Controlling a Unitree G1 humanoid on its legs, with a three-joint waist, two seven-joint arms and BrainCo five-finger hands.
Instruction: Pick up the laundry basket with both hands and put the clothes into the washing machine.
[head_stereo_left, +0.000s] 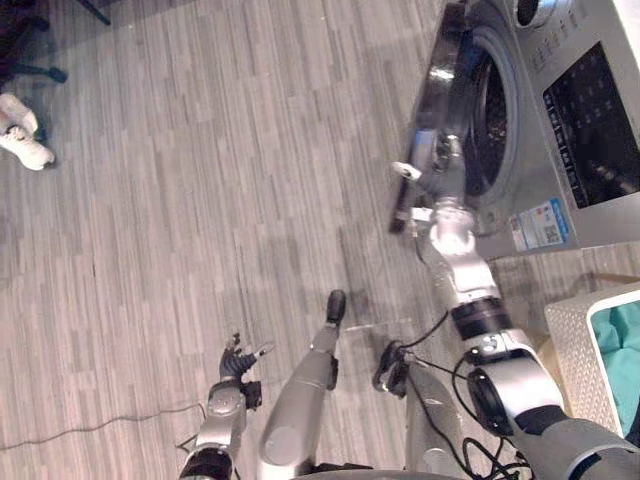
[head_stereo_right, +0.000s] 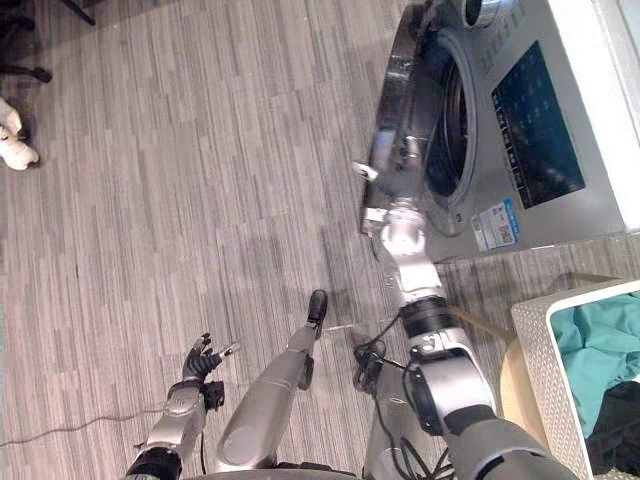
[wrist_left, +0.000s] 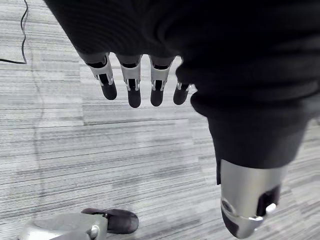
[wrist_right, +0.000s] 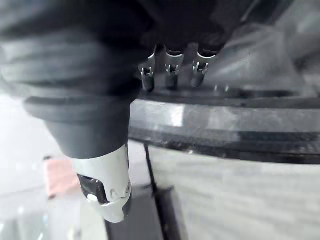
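1. Showing R hand (head_stereo_left: 441, 186) at the edge of the washer's (head_stereo_left: 560, 190) open door (head_stereo_left: 440, 80), seemingly touching it; grip can't be told.
2. L hand (head_stereo_left: 238, 365) hangs low above floor (head_stereo_left: 180, 200), fingers (wrist_left: 130, 87) loose, empty.
3. Basket (head_stereo_right: 540, 370) w/ teal clothes (head_stereo_right: 600, 345) sits at robot's right, near washer.

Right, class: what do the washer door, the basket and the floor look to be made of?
Door: polished metal or chromed plastic rim, judging by its mirror reflections.
Basket: probably white plastic, with a moulded lattice wall.
Floor: grey wood-look planks, laminate or vinyl, matte.
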